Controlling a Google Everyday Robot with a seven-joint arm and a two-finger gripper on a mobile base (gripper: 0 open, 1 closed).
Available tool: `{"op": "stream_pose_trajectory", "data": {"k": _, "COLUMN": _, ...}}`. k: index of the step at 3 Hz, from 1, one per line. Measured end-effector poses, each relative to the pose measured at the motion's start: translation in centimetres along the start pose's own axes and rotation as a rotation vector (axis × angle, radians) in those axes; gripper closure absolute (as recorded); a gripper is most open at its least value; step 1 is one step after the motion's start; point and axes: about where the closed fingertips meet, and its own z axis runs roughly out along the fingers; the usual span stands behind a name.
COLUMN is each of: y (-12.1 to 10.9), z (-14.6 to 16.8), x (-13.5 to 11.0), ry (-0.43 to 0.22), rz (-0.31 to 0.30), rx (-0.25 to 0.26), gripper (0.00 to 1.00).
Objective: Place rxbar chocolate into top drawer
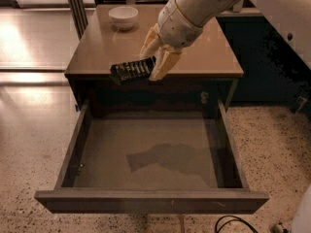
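Observation:
The rxbar chocolate (132, 70), a flat black bar with white lettering, hangs in the air over the cabinet's front edge, held level. My gripper (156, 57), with yellowish fingers on a white arm, is shut on the bar's right end. The top drawer (68, 159) stands pulled fully out below, wide and shallow with a plain grey-brown bottom and nothing in it. The arm's shadow falls on the drawer bottom.
A white bowl (123, 16) stands at the back left of the brown cabinet top (209, 52). My white arm fills the upper right. A dark cabinet (272, 67) stands at the right. Speckled floor surrounds the drawer; a black cable (233, 223) lies by its front.

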Motion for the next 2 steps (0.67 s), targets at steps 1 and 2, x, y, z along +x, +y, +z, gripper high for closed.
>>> {"op": "stream_pose_trajectory", "data": {"k": 1, "y": 0.00, "z": 0.00, "x": 0.00, "ry": 0.000, "rz": 0.000, "rx": 0.000, "gripper": 1.00}}
{"op": "stream_pose_trajectory", "data": {"k": 2, "y": 0.65, "z": 0.72, "x": 0.64, "ry": -0.082, "rz": -0.022, "rx": 0.017, "gripper": 1.00}}
